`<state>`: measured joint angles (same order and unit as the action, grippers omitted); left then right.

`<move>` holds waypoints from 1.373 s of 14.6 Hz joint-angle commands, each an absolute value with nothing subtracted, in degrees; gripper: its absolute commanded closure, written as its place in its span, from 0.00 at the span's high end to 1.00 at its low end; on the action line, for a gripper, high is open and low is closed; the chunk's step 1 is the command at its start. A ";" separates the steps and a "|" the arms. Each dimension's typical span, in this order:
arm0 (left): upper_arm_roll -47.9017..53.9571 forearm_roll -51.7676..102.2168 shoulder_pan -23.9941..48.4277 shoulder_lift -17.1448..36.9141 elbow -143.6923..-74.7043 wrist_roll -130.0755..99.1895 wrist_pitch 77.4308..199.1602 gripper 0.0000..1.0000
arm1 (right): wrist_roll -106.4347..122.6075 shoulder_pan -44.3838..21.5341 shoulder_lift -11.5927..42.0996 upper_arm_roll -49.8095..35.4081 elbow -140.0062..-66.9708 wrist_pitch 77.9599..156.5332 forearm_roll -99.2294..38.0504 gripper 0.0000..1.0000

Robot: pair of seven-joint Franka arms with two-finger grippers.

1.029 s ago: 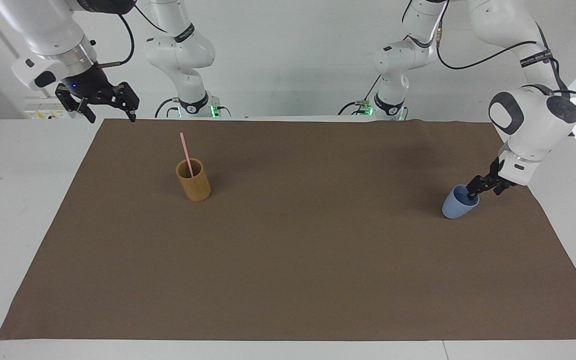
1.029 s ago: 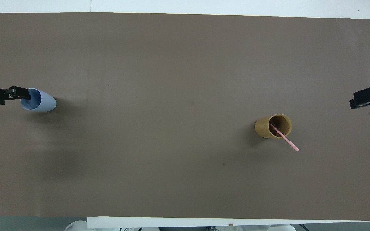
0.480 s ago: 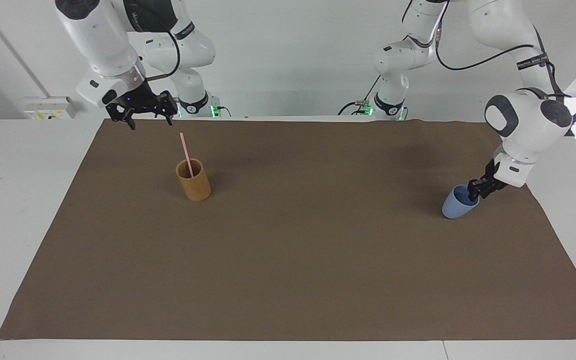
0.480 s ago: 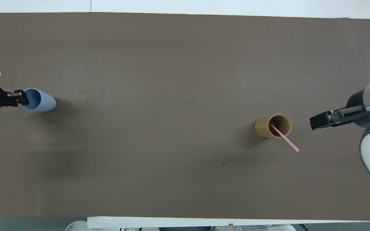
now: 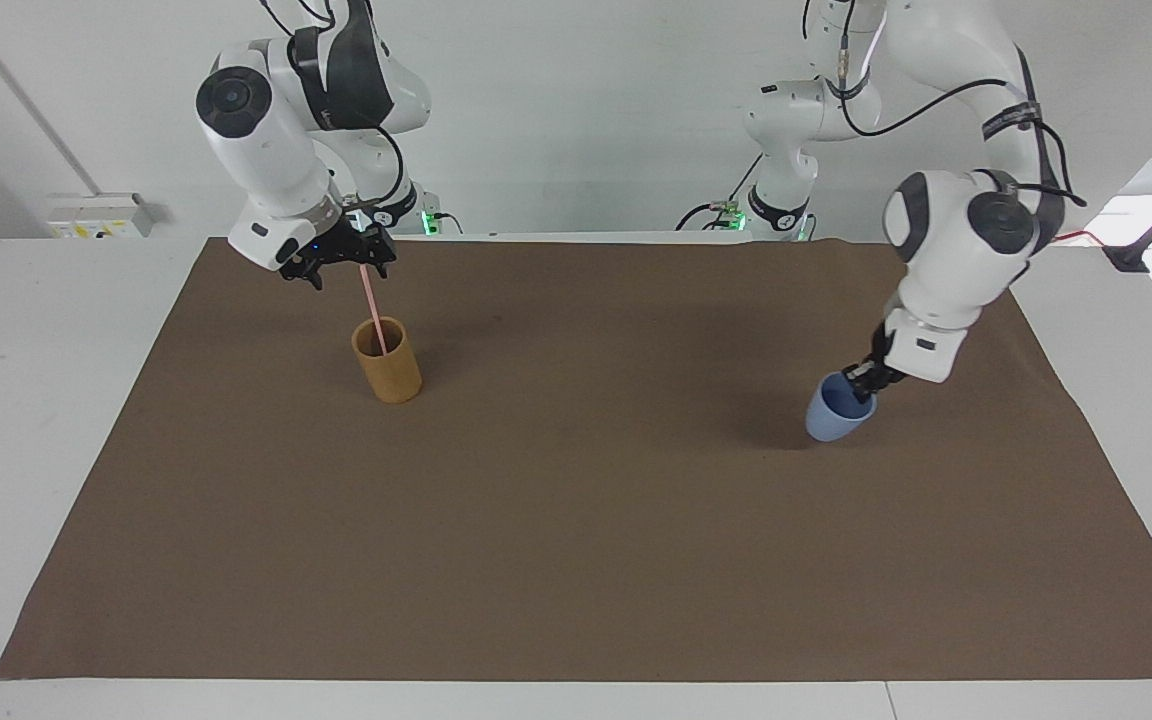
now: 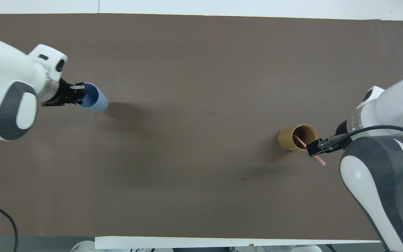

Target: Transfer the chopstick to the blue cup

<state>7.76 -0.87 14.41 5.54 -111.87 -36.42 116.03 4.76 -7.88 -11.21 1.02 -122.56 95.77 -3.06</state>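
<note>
The chopstick [image 5: 371, 308], a thin, straight, pale pink stick, stands with its lower end inside the tan-brown, bamboo-like cylindrical cup [image 5: 388, 375]. It leans against the rim on the side nearer the robots, and its upper half rises clear of the cup. You can see nothing else in that cup. It stands upright on the brown mat [image 5: 576, 520] that covers the white desk [image 5: 26, 400], toward the right arm's end.

Your right gripper [image 5: 346, 263] is up at the chopstick's top end, over the mat just nearer the robots than the tan cup. Its fingers stand apart, so it is released. The stick's tip shows close to one finger, but you cannot tell from either view whether they touch. From overhead the gripper covers part of the stick's upper half, and the pink tip shows past it.

The small light blue tapered cup [image 5: 836, 420], smooth and with no handle, is toward the left arm's end of the mat, well apart from the tan cup. Your left gripper [image 5: 864, 386] is clenched on its rim. The cup is tilted, its mouth turned up toward the gripper and its narrow base pointing toward the middle of the mat. What shows of its inside is bare blue. You cannot tell whether its base rests on the mat.
</note>
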 commanded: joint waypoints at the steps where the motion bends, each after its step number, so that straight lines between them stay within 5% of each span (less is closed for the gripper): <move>1: 6.86 -1.06 25.10 3.70 -116.95 -46.81 119.06 0.00 | 9.56 -7.65 -11.61 1.23 -125.33 97.21 -5.36 0.83; 6: 6.77 -1.05 30.32 5.80 -119.62 -52.47 126.12 0.00 | 11.16 -7.65 -11.43 1.23 -125.33 97.29 -5.27 0.60; 7: 6.77 -1.05 30.32 5.80 -119.62 -52.47 125.95 0.08 | 11.16 -7.65 -11.25 1.23 -125.33 97.47 -5.27 0.55; 8: 6.77 -1.05 29.97 5.80 -119.45 -52.12 125.95 0.36 | 11.08 -7.65 -11.25 1.23 -125.33 97.99 -5.36 0.51; 9: 6.77 -1.05 29.97 5.97 -119.27 -52.29 126.03 0.80 | 10.99 -7.65 -11.25 1.23 -125.33 98.00 -5.36 0.48; 10: 6.68 -1.05 30.32 5.98 -119.01 -52.38 125.43 1.00 | 10.64 -7.65 -11.25 1.23 -125.42 97.91 -5.36 0.46; 15: 6.33 -1.05 26.74 2.03 -109.45 -51.51 109.46 1.00 | 8.36 -7.47 -10.90 1.32 -125.51 97.38 -5.27 0.39; 20: 6.15 -0.97 8.31 -2.46 -105.22 -27.67 98.64 1.00 | 5.54 -7.65 -10.90 1.32 -125.68 97.03 -4.31 0.31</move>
<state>5.95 -1.12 15.05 -1.27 -106.29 -37.66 102.25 6.90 -7.85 -10.64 1.30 -124.97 96.88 -4.37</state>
